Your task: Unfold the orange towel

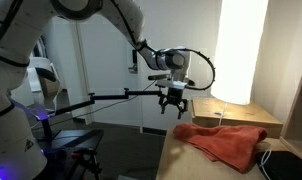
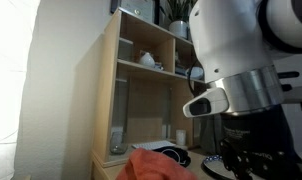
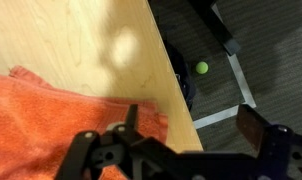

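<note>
The orange towel (image 1: 227, 141) lies rumpled on the light wooden table (image 1: 181, 160), with one edge folded over. It also shows in an exterior view (image 2: 156, 166) and at the lower left of the wrist view (image 3: 41, 120). My gripper (image 1: 172, 103) hangs above the table's edge, a little to the side of the towel and above it. In the wrist view the gripper (image 3: 191, 122) is open and empty. One finger is over the towel's edge and the other is out past the table edge, over the floor.
The table edge (image 3: 169, 75) runs diagonally, with dark floor beyond it and a small green ball (image 3: 202, 68) on the floor. A wooden shelf unit (image 2: 141, 85) stands behind the table. A black pad (image 1: 287, 164) and a white cable (image 1: 263, 158) lie beside the towel.
</note>
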Motion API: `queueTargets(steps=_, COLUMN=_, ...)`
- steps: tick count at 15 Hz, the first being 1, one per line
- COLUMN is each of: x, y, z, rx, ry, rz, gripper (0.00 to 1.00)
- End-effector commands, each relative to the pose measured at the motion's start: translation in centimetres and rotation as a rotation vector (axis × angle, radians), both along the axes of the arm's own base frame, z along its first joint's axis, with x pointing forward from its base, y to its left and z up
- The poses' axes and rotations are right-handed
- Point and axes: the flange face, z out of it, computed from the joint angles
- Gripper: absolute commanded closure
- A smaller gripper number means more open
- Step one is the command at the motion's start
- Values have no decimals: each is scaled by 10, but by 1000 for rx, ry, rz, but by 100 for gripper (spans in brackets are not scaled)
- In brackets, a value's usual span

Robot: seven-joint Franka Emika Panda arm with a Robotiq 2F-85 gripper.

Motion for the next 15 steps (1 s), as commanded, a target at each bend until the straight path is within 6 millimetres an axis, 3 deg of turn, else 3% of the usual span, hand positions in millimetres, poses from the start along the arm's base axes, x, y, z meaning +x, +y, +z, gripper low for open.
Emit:
queueTargets(steps=1, x=5, y=14, z=-4, rx=14, ry=-4, rz=13, gripper=0)
queueTargets(steps=7, x=11, y=48, z=-13, rx=116, ry=-31, rz=14, gripper=0)
queueTargets(steps=15, x=18, y=50, z=-24, rx=200, ry=-82, rz=-31, gripper=0)
